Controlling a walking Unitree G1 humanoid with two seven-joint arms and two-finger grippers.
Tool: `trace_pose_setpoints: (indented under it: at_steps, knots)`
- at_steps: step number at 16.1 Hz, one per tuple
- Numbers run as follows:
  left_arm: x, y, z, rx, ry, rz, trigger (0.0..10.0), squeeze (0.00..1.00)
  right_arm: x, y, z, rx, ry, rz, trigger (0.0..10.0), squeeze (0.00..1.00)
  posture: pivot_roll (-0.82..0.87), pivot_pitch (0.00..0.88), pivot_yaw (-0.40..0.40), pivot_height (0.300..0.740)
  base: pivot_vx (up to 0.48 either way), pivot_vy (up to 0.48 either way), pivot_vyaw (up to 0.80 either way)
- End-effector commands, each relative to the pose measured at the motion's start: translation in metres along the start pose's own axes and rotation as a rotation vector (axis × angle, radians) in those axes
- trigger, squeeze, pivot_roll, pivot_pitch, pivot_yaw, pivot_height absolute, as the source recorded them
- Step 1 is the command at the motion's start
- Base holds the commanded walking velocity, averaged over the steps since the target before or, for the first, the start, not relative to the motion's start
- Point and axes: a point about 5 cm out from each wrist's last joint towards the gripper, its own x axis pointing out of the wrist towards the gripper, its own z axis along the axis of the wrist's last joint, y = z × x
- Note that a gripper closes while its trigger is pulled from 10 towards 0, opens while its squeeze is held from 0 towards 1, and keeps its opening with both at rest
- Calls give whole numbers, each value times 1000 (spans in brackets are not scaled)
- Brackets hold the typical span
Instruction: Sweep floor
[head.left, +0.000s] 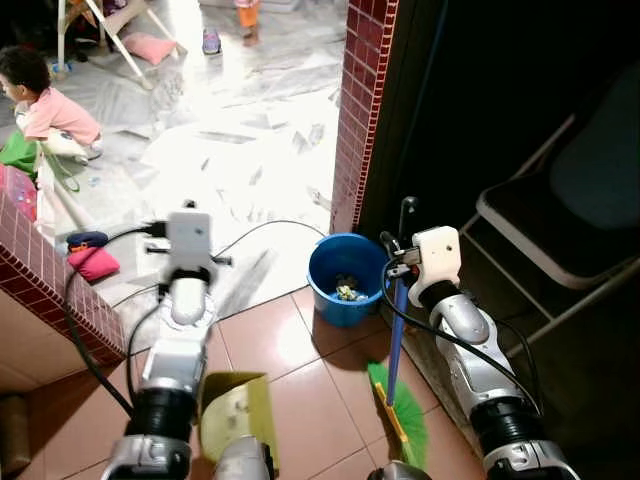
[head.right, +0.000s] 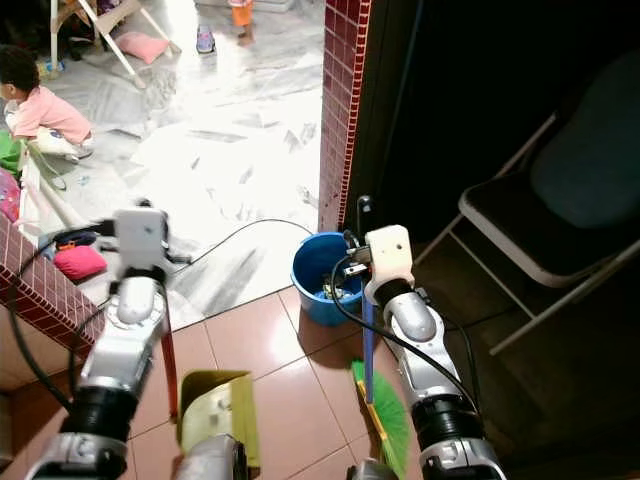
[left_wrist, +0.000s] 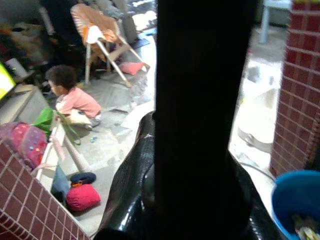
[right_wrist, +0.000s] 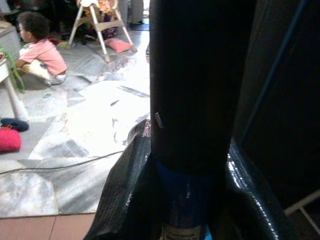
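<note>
1. At the far left a person (head.left: 50, 110) in a pink top crouches on the pale marble floor (head.left: 240, 150), beyond a low red-tiled wall (head.left: 40, 275); a pink cushion (head.left: 92, 263) lies by that wall's far end.
2. The left gripper (left_wrist: 200, 150) is closed round a dark upright handle, held above the brown tile floor (head.left: 265, 345). Below it, near the bottom edge of the tiles, stands a yellow-green dustpan (head.left: 235, 410); the red pole (head.right: 169, 365) beside it seems to be its handle.
3. A black cable (head.left: 270, 228) trails over the marble towards a blue bucket (head.left: 345, 280), which sits at the foot of the red-tiled pillar (head.left: 362, 100) and holds some scraps.
4. The right gripper (right_wrist: 192, 165) grips the broom (head.left: 398, 340) by its blue handle; the green bristles (head.left: 408, 415) rest on the tiles in front of the bucket.
5. At the right, in shadow, stands a folding chair (head.left: 560, 230).
</note>
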Motion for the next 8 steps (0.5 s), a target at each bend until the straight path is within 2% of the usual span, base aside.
trace_pose_setpoints:
  at_steps: [1, 3, 4, 5, 7, 8]
  knots:
    - [-6, -3, -1, 4, 7, -8, 10000, 0, 1, -1, 0, 23, -12, -11, 10000, 0, 4, 0, 19, 740, 0, 0, 0]
    - [-29, -12, -26, -20, 63, -29, 10000, 0, 0, 1, -4, 62, -8, -24, 10000, 0, 0, 0, 7, 740, 0, 0, 0]
    - [-36, -17, -32, -12, 58, -54, 10000, 0, -1, 1, -6, 75, -7, -34, 10000, 0, 4, 0, 4, 740, 0, 0, 0]
    - [-42, -22, -38, -43, 82, -76, 10000, 0, -2, 1, -7, 88, -13, -48, 10000, 0, 4, 0, 6, 740, 0, 0, 0]
    - [-40, -20, -36, -34, 80, -82, 10000, 0, -5, 1, -8, 94, -20, -57, 10000, 0, 6, 0, 5, 740, 0, 0, 0]
    - [-38, -17, -36, -56, 86, -79, 10000, 0, -6, 2, -9, 97, -21, -58, 10000, 0, 5, 0, 6, 740, 0, 0, 0]
